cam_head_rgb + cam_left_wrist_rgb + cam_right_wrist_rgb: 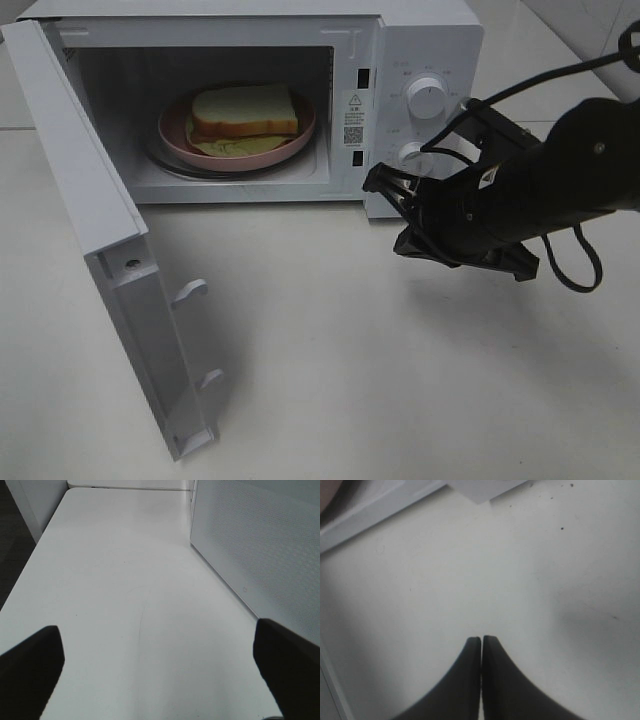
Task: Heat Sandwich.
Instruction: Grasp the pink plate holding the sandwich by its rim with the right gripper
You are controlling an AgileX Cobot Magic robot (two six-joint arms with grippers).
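Note:
The sandwich (245,112), pale bread with a greenish layer under it, lies on a round pink plate (175,135) inside the white microwave (420,40). The microwave's door (90,230) hangs wide open to the left. My right gripper (378,182) hovers in front of the control panel, below the lower knob (410,153), and holds nothing. In the right wrist view the right gripper (481,639) is shut above bare table. My left gripper (157,630) is open, its fingers (30,665) far apart over the table, and it is out of the exterior view.
The white table (330,380) spreads out in front of the microwave. The open door juts toward the front left. In the left wrist view the microwave's perforated side wall (260,545) stands close by. A black cable (570,265) loops off the right arm.

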